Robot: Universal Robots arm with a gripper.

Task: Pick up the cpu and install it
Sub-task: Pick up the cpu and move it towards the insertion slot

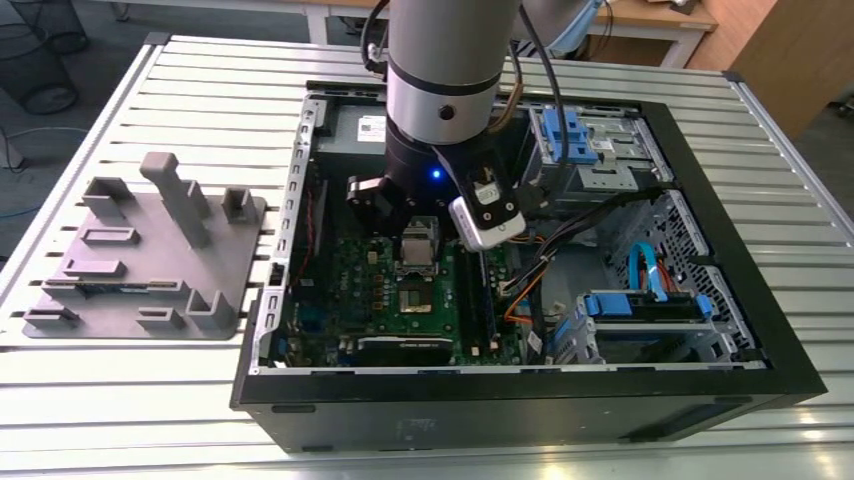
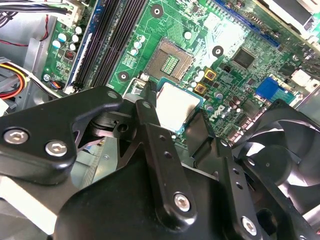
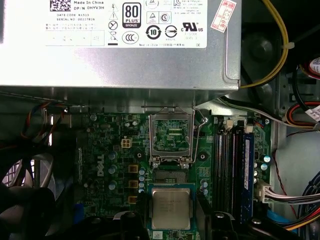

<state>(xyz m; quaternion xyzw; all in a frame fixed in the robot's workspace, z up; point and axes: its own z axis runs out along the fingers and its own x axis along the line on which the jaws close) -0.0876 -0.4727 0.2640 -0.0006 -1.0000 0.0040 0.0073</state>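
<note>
The cpu (image 3: 171,208) is gripped between your gripper's (image 3: 171,223) fingers (image 2: 150,125). On the slatted counter (image 1: 200,80) stands an open computer case (image 1: 534,400). Inside it, over the green motherboard (image 2: 165,25), the cpu hangs just beside the open socket (image 3: 170,176).

Even, bright light in the exterior view leaves the slatted table (image 1: 160,90) pale; the computer case (image 1: 534,420) is dimmer inside, shaded under the arm (image 1: 447,60); in the second wrist view glare whitens part of the motherboard (image 2: 217,27); the cpu (image 2: 177,107) shows a soft sheen; in the first wrist view the power supply (image 3: 120,65) shines while the fan (image 3: 25,210) corner is dark.
</note>
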